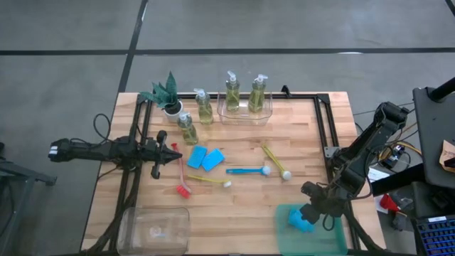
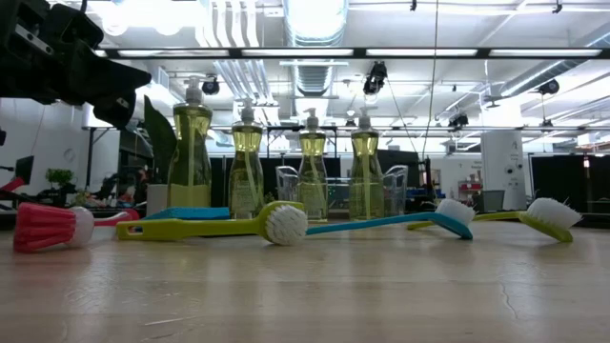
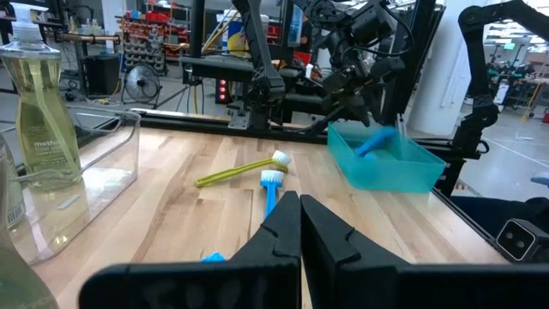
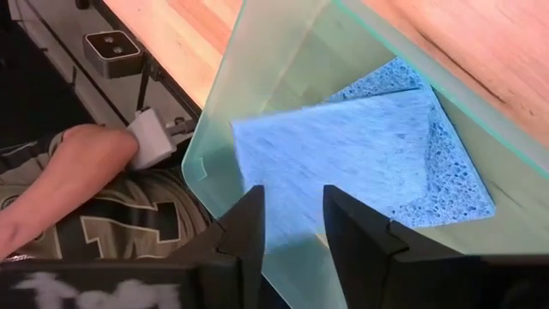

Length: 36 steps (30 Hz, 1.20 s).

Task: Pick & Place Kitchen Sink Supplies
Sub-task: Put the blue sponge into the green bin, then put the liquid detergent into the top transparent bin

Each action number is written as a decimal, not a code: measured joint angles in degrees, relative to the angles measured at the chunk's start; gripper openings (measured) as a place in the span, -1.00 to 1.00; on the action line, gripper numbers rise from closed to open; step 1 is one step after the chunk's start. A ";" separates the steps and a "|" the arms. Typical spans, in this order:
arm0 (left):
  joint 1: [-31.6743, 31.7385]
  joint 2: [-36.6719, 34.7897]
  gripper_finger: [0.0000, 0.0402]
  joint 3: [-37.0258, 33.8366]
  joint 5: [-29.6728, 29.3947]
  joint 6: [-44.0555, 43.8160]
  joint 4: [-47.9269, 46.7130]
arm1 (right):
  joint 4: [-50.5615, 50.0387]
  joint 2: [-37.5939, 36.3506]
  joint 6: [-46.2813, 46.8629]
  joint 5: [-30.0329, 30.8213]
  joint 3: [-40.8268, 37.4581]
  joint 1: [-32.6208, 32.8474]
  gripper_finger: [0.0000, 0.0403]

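**Second sponge falling into the teal bin, right gripper over it**

A blue sponge (image 4: 369,146), just released, was falling onto another in the teal bin (image 1: 334,238) at the near right corner of the table (image 1: 284,192). Right gripper (image 1: 307,215) hung just above the bin; in the right wrist view its fingers (image 4: 249,227) stood apart w/ a gap between them, nothing clamped. Couldn't tell from that view if the fingertips touched the top sponge – looked just clear of it.

Left gripper (image 1: 174,154) hovered over the left-centre of the table, fingers pressed together, empty, pointing toward the sponge pair.

Rest of the supplies:
- 2 more blue sponges (image 1: 206,157) side by side, touching, mid-table, just beside the left gripper tip.
- Red brush (image 1: 182,176) near those sponges, head toward the near edge.
- Yellow brush (image 1: 210,180) lying across, next to the red one.
- Blue brush (image 1: 249,171) centre table; second yellow brush (image 1: 276,162) angled just to its right.
- 2 soap bottles (image 1: 244,94) upright inside the clear tray (image 1: 245,117) at the far edge.
- 2 other soap bottles (image 1: 195,117) upright on the bare wood, left of the tray, near the potted plant (image 1: 165,94).
- Clear empty-looking container (image 1: 155,227) at near left corner.

A person's arm (image 4: 60,184) showed beyond the table edge in the right wrist view.
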 joint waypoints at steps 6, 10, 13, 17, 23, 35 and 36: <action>0.00 0.00 -1.00 0.00 0.00 0.02 0.00 | -0.03 0.00 0.00 0.03 0.00 0.00 -0.34; 0.00 0.00 -1.00 0.00 0.00 0.01 0.00 | -0.12 0.00 -0.24 0.73 0.00 0.00 -0.32; -0.01 0.00 -1.00 0.01 0.00 0.02 0.00 | -0.12 0.00 -0.37 0.89 0.00 0.00 -0.32; -0.01 0.00 -1.00 0.01 0.00 0.00 0.00 | 0.16 -0.13 -0.09 0.89 0.00 0.00 -0.31; 0.00 0.00 -1.00 0.00 0.00 0.01 0.01 | 3.00 -0.32 -0.43 0.93 -0.02 -0.07 -0.31; -0.02 0.00 -1.00 0.00 0.00 0.02 -0.02 | 3.89 -0.83 -21.12 12.99 1.07 -4.85 -0.34; 0.00 0.02 -1.00 0.00 0.00 0.02 -0.02 | 3.88 -0.83 -24.06 14.79 1.07 -5.46 -0.35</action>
